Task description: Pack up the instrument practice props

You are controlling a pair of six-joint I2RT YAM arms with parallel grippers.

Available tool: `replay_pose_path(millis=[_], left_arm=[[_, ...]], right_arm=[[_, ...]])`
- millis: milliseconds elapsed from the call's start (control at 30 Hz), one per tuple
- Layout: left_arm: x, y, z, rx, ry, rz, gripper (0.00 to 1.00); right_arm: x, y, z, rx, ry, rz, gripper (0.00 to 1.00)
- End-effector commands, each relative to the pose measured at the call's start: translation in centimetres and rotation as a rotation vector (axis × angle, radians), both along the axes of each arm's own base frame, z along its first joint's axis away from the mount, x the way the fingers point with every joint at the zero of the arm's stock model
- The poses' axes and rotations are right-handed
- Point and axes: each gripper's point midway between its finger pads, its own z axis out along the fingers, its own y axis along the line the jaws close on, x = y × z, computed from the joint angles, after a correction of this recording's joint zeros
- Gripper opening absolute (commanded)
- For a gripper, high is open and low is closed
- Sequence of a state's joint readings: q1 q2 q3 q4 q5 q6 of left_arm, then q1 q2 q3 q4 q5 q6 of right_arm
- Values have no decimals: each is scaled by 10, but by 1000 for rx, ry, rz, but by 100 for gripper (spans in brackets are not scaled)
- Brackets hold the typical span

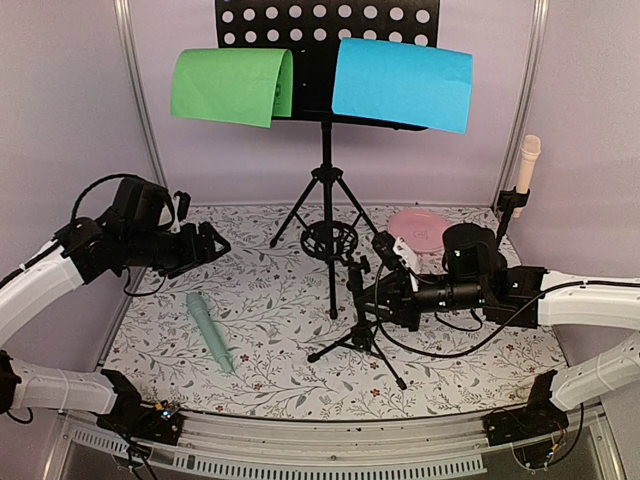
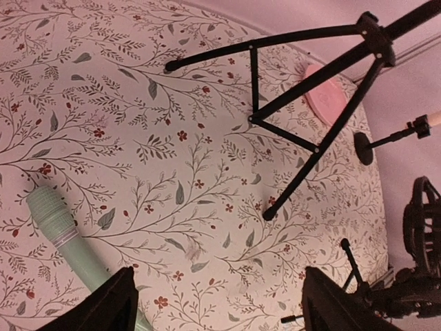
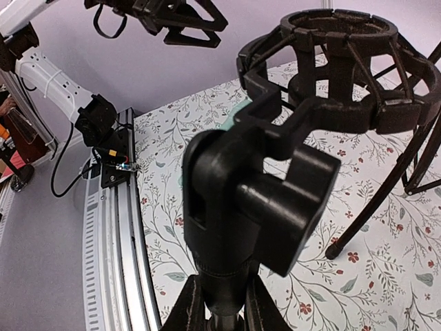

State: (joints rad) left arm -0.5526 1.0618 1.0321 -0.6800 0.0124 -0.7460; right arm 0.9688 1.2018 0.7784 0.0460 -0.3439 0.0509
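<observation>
The black perforated music rack stands on its tripod legs at the back, with a green sheet and a blue sheet on it. A mint microphone lies on the table and also shows in the left wrist view. My left gripper hangs open and empty above the table. My right gripper is shut on the stem of a black mic support, just below its knuckle and ring mount. A pale peach microphone stands in the second support at the back right.
A round pink plate lies behind my right arm. The rack's tripod legs spread over the middle of the table, right behind the held support. Walls close in the back and both sides. A metal rail runs along the near edge.
</observation>
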Motion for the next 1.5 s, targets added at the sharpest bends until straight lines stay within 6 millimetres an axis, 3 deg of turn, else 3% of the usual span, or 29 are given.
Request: replay_pose_path(millis=[0, 100, 300, 433, 700, 900, 1100, 1200, 1467], left_arm=[[-27, -41, 45, -98, -188, -168, 82], [-55, -74, 70, -181, -325, -318, 81], [-91, -105, 107, -207, -537, -444, 75], [-91, -124, 126, -162, -589, -422, 74], [-75, -170, 162, -20, -644, -329, 68], [-70, -191, 159, 51, -620, -323, 63], [-73, -174, 154, 49, -576, -253, 62], [-77, -175, 152, 43, -577, -279, 59], [-84, -171, 128, 95, -505, -299, 59]], right_arm=[[8, 24, 59, 149, -71, 23, 0], [9, 36, 67, 179, -53, 50, 0], [14, 56, 90, 230, 18, 80, 0], [15, 65, 101, 252, 57, 51, 0], [26, 82, 101, 180, 52, -78, 0], [40, 82, 110, 164, 52, -154, 0], [46, 78, 116, 170, 57, -199, 0], [46, 78, 120, 177, 51, -202, 0], [39, 78, 130, 200, -4, -149, 0]])
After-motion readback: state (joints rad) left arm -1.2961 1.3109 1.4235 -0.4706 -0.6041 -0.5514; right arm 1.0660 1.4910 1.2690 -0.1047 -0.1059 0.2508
